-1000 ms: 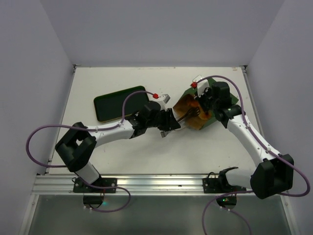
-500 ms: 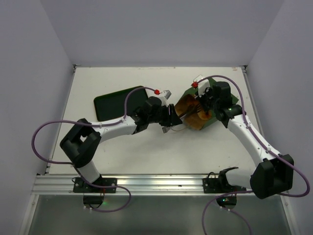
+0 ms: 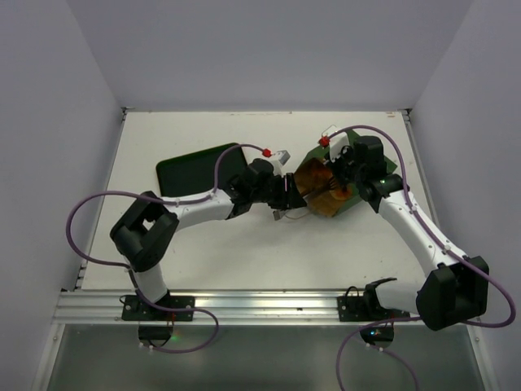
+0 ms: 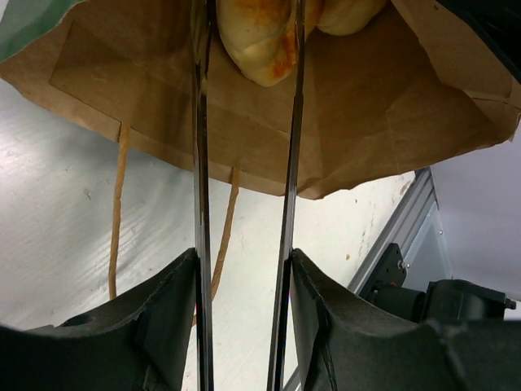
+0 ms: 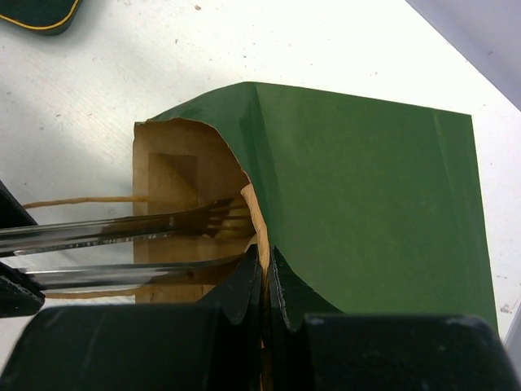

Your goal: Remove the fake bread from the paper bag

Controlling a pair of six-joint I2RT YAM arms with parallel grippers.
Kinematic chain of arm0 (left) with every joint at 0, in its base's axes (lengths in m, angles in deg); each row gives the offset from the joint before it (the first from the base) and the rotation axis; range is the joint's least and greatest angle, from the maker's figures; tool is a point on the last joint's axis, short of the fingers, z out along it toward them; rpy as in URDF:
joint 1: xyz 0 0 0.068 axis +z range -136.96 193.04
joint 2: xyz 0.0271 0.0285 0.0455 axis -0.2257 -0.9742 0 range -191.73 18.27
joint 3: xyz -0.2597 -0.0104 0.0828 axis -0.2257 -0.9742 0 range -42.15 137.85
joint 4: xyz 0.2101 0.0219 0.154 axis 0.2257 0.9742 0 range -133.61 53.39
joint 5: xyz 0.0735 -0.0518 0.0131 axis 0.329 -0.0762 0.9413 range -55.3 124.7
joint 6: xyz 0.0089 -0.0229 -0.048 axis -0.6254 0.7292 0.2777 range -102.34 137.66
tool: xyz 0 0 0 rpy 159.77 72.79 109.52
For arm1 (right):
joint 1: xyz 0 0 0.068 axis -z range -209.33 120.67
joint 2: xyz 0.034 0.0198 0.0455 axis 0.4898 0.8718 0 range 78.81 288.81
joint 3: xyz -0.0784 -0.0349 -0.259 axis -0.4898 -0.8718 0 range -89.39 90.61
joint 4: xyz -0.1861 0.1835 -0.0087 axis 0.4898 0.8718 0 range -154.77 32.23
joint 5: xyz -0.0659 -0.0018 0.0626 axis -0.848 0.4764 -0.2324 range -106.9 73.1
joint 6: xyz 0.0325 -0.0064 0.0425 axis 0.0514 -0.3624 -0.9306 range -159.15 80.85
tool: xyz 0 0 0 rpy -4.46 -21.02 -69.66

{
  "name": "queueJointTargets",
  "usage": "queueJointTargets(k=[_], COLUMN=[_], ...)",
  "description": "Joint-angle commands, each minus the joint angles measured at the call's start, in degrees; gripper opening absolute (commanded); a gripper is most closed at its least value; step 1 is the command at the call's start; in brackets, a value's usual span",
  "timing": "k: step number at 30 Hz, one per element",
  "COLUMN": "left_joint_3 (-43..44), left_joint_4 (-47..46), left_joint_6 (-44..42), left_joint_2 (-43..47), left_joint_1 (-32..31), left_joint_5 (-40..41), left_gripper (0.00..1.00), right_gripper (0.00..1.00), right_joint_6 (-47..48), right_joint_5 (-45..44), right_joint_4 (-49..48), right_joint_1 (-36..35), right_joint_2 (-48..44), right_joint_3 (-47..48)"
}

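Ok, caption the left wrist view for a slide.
Left claw reaches open tongs into the paper bag, straddling a golden roll.

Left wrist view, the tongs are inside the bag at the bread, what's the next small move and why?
Probably close the left hand's tongs on the roll. Their long arms already straddle that roll inside the bag, with a gap on each side, while the right hand pinches the bag's rim, holding the mouth open. Then draw it back out.

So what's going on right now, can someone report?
Right gripper pinching the paper bag rim, holding it open. Left gripper reaching tongs inside, their arms straddling a golden roll, not yet closed. Twine handles lie clear.
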Motion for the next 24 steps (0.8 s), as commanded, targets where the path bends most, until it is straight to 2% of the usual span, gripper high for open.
queueJointTargets(k=[1,6,8,9,10,13,17,24], left_joint_3=[2.8,2.8,3.2,3.2,3.3,2.7,-0.7,-10.7], left_joint_4=[-2.1,-4.3,-5.2,-5.3,-5.3,-5.2,-5.0,-3.9], left_joint_6=[-1.0,0.6,1.0,1.2,1.4,1.7,1.5,1.6], left_joint_2=[-1.0,-3.2,-3.8,-4.1,-4.1,-2.9,1.0,12.8], left_joint_1=[0.8,1.1,1.1,1.1,1.1,1.2,1.4,1.4], left_joint_5=[-2.8,-5.3,-6.3,-6.3,-6.3,-5.6,-4.8,-4.4], left_gripper=[0.50,0.50,0.46,0.42,0.32,0.15,0.01,0.00], right_gripper=[0.00,0.00,0.00,0.00,0.00,0.00,0.00,0.00], right_joint_6=[-0.9,-1.0,-1.0,-1.0,-1.0,-1.0,-1.1,-2.5], right_joint_5=[1.7,2.0,2.0,2.0,1.8,1.5,0.2,-1.5], right_joint_4=[-0.8,-0.7,-0.6,-0.5,-0.6,-0.8,-1.3,-2.4], right_joint_1=[0.4,0.4,0.4,0.4,0.3,0.5,0.6,1.9], right_joint_2=[-0.1,0.1,0.0,0.1,-0.1,-0.4,-0.6,-0.5], right_joint_3=[0.6,0.8,0.8,0.8,0.8,0.6,0.4,0.5])
